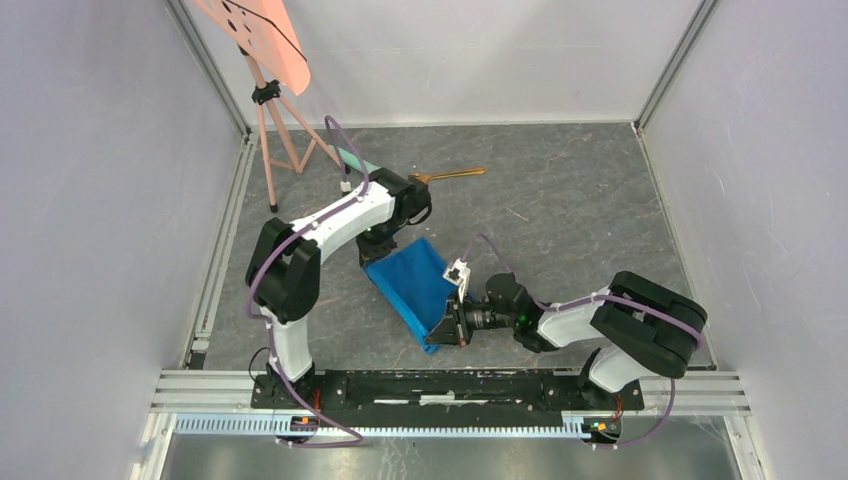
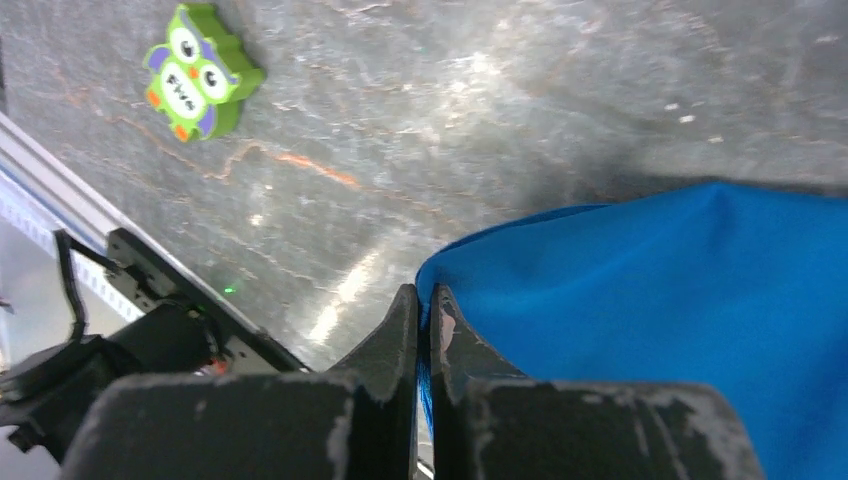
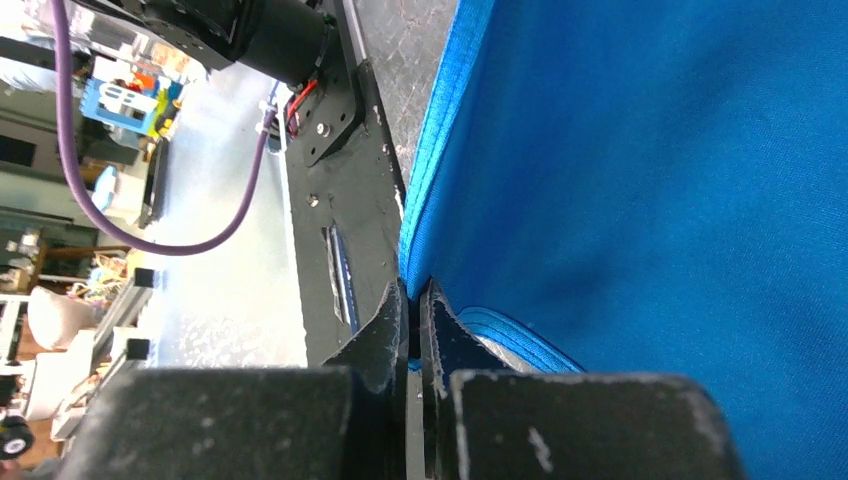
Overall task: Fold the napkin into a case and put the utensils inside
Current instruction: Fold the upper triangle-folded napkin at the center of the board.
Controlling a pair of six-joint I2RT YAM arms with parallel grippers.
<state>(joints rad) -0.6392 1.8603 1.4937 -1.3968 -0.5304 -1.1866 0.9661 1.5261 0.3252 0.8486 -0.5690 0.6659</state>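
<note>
- Where the arms meet at mid-table, we log the napkin (image 1: 415, 285): blue cloth, strung between both grippers. We cannot tell whether it touches the table (image 1: 580, 200).
- We list the left gripper (image 2: 424, 305): fingers pressed together on the napkin's far corner edge.
- We list the right gripper (image 3: 414, 298): fingers pinched tight on the napkin's hem at its near end.
- We note the utensils (image 1: 452, 175): copper-gold, lying far back on the table, just beyond the left wrist, well apart from the napkin.
- We add the owl (image 2: 200, 70): green toy, on the table.
- We add the tripod (image 1: 272, 130): pink, far left corner.
</note>
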